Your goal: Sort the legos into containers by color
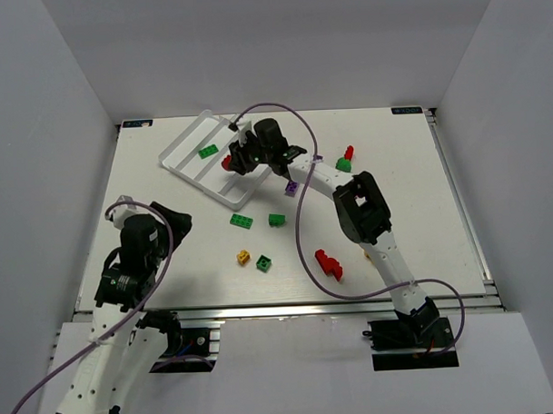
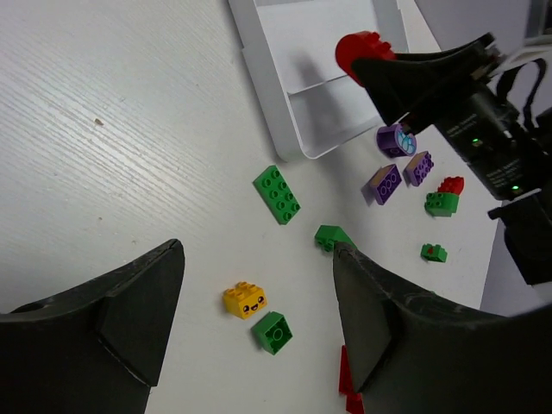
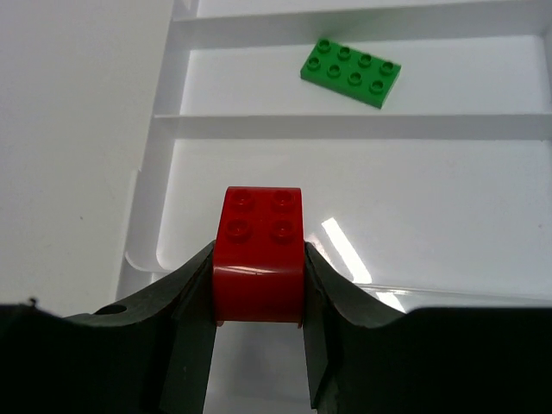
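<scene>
Nearest us, the left arm [image 1: 137,244] hangs over the near left part of the tabletop [image 1: 413,211]. The left jaws stand wide apart with nothing between them. Ahead of them lie the loose bricks: a yellow brick [image 2: 244,299] with a smiling face on its side sits just beside a small green square brick [image 2: 272,332], and some red pieces [image 1: 329,264] lie off to their right.

A little farther on we see a flat green plate [image 2: 277,193] with eight studs and a green wedge [image 2: 332,235], near each other but apart. Beyond these, two purple bricks [image 2: 385,183] and a round purple one [image 2: 395,140] sit close to the near corner of the white tray [image 1: 188,142]. A green brick topped with red [image 2: 443,198] lies to their right.

Farther still, the right arm [image 1: 358,204] reaches over the tray, and the right jaws grip a red brick [image 3: 259,233] by its two sides. The brick has four studs on top and a smooth curved front. It hangs over the compartment next to the one where a second green plate [image 3: 351,72], also with eight studs, lies flat.
</scene>
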